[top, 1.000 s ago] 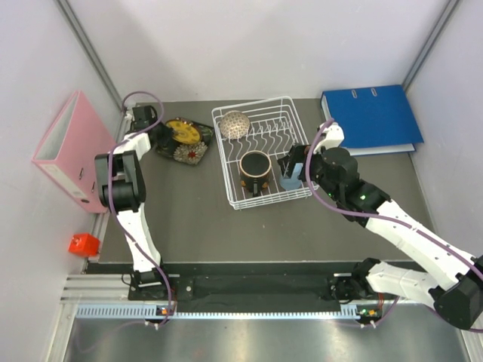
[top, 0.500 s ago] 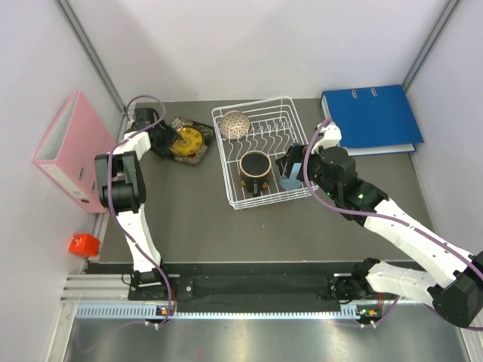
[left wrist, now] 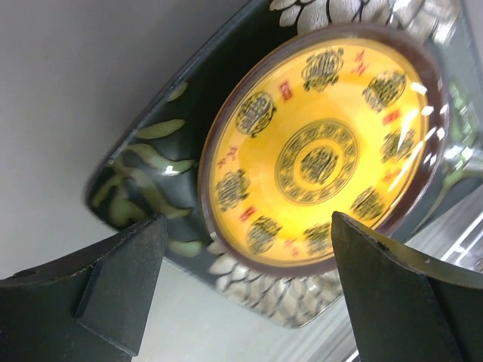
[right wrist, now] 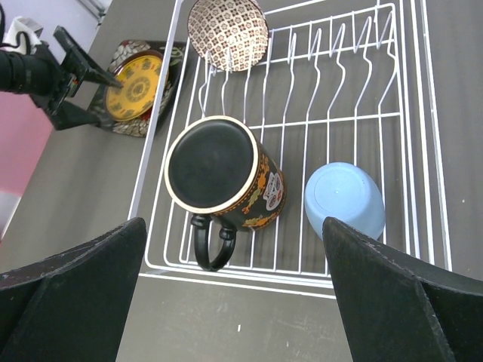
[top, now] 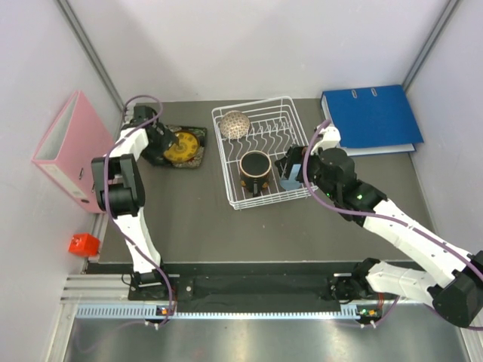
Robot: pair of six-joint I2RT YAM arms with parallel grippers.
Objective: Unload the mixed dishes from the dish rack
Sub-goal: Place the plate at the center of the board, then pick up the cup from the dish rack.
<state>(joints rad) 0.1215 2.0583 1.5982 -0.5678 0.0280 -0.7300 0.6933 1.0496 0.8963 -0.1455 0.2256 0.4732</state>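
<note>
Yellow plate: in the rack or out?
Out. The yellow plate lies flat on the square plate, which sits on the table left of the rack.

a blue binder (top: 371,118) lies far right, a pink binder (top: 69,151) at left, a small red block (top: 84,243) near it.

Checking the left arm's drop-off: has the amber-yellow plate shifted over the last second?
Yes. Judged against the dish rack, the amber-yellow plate has come toward the near side, and now lies centred on the dark floral square plate.
</note>
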